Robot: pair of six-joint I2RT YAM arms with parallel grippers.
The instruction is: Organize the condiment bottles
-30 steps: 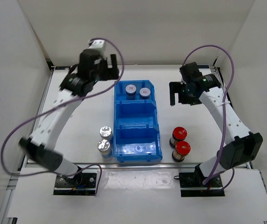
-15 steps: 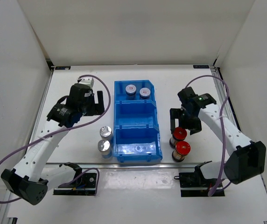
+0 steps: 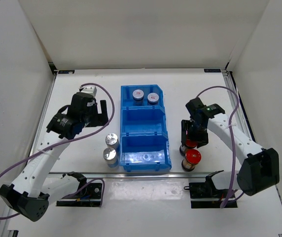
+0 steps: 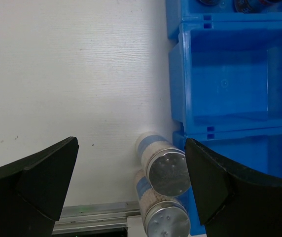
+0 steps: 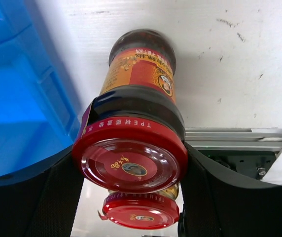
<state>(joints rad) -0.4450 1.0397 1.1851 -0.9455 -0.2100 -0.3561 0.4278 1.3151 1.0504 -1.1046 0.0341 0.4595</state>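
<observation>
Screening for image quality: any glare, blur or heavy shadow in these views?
Top external: even light, soft shadows, a glint in the near compartment of the blue plastic three-compartment bin. Left wrist: the shiny silver-capped cylindrical jars are sharp, the black tool fingers slightly soft-edged. Right wrist: the red-capped glass jar is crisp with slight lid sheen; the bin beside it lies partly in shadow.

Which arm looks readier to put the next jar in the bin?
Probably right: the right gripper grips the farther red-capped jar beside the blue plastic bin. The left gripper hangs open near the silver-capped jars.
</observation>
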